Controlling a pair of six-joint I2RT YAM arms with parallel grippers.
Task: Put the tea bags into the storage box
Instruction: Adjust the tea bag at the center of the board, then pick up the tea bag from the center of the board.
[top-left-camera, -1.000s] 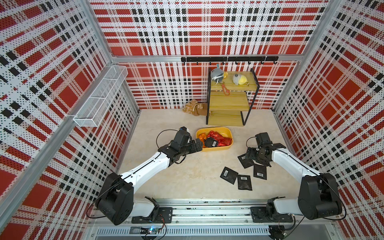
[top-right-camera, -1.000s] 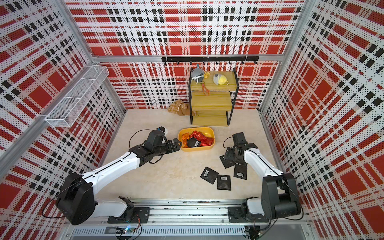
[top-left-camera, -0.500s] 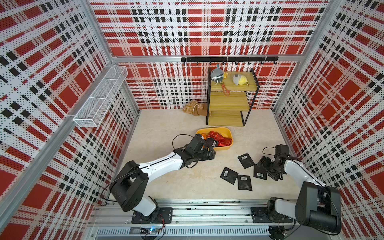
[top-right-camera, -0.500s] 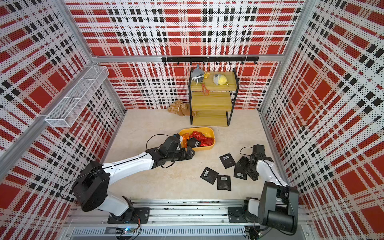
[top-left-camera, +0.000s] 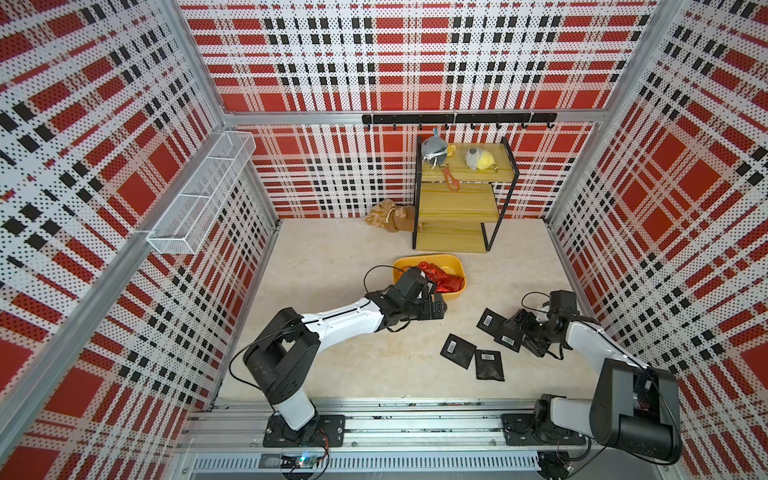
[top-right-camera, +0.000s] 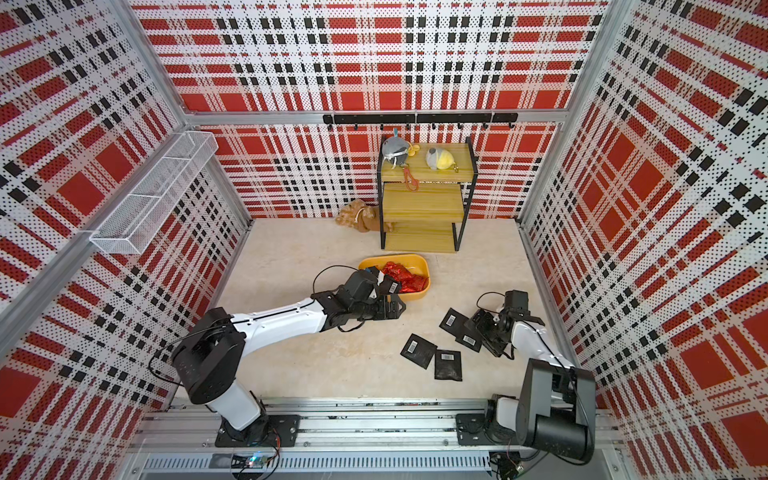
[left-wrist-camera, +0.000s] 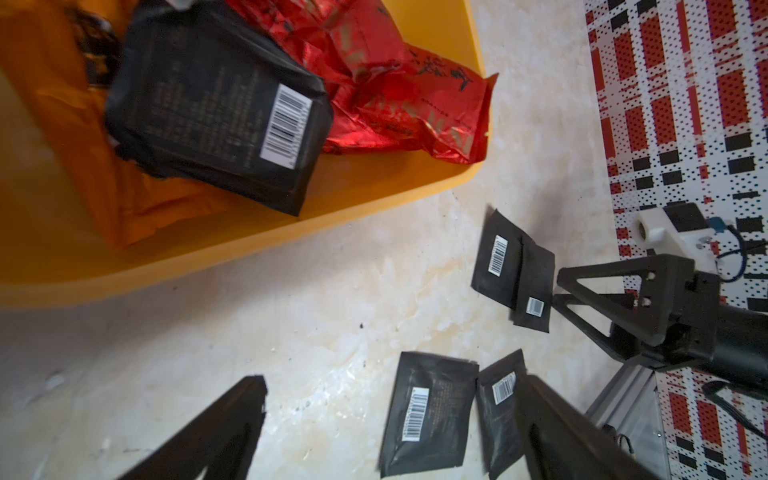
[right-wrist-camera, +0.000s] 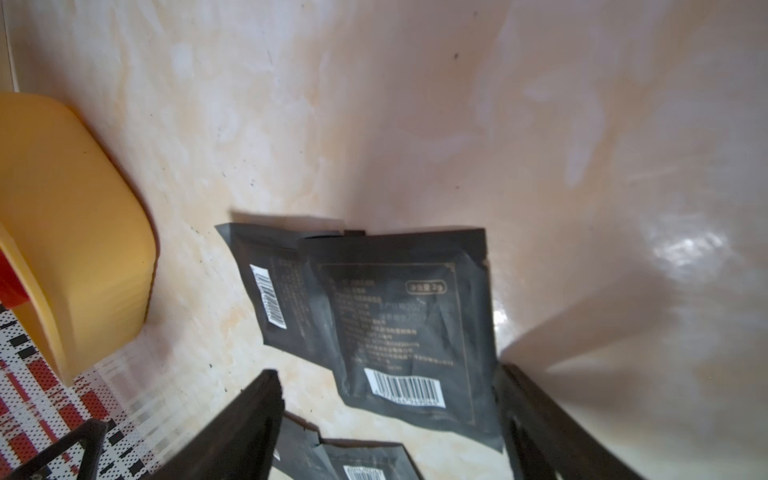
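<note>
Progress looks about halfway: the storage box (top-left-camera: 454, 294) holds the red foil packets (top-left-camera: 441, 277), an orange packet (left-wrist-camera: 133, 208) and one black sachet (left-wrist-camera: 208, 108), while four black sachets (top-left-camera: 457, 351) lie on the table (top-left-camera: 353, 357). Your left gripper (top-left-camera: 440, 307) hangs wide open and empty just beside the box. Your right gripper (top-left-camera: 523, 332), also spread wide and gripping nothing, straddles the overlapped pair (top-left-camera: 494, 324).
</note>
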